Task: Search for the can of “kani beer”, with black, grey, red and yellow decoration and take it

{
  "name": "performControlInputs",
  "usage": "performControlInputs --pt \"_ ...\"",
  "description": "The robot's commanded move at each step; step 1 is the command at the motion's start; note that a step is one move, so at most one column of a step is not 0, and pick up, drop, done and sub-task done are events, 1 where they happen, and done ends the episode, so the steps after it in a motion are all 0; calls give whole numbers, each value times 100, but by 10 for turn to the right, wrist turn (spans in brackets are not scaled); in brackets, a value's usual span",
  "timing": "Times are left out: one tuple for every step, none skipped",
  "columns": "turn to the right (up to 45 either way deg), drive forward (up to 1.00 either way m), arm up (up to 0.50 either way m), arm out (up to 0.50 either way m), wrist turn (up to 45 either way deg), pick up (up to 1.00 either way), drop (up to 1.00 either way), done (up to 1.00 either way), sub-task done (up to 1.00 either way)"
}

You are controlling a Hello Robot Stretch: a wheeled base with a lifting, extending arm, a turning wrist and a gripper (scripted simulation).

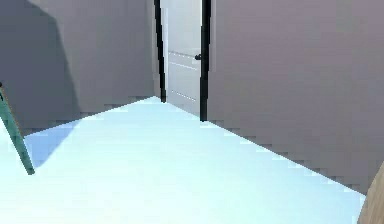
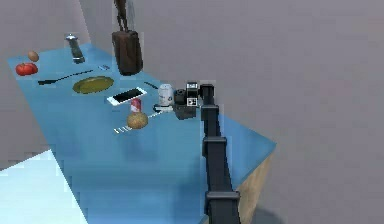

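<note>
Right now my gripper is hovering at the blue table, the can standing just beside it, toward the arm side view's left; whether I am holding anything, I cannot tell

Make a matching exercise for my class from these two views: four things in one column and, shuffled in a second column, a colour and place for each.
Things
1. tomato
2. statue
3. potato
4. door

Descriptions
A. white, set in a dark frame in the forward view
B. brown, lying on the blue table close to the phone
C. red, at the table's far-left corner in the arm side view
D. dark, standing upright on a wooden block

Pairs: 1-C, 2-D, 3-B, 4-A
</note>
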Motion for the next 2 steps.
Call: performControlInputs --pt "0 0 10 0 0 0 0 0 0" --pt "0 0 0 0 0 0 0 100 0"
